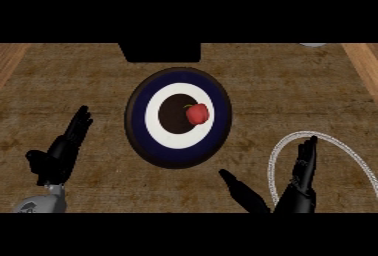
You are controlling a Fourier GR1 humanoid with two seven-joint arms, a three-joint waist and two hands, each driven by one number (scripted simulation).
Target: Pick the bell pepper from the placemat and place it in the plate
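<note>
Pepper on placemat, mid-tabletop.
Pepper (pixel 197 114) lies right of centre on placemat (pixel 177 155); plate (pixel 325 136) sits at its right.

Kitchen counter, wooden brown top (pixel 295 90), round placemat (pixel 140 135)

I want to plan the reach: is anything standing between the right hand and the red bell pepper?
Nothing visible does. The red bell pepper lies on the round dark-blue-and-white placemat, and only bare brown counter separates it from the open right hand, which is over the clear round plate.

A black box (pixel 159 52) sits at the brown counter's (pixel 295 90) far edge
</note>
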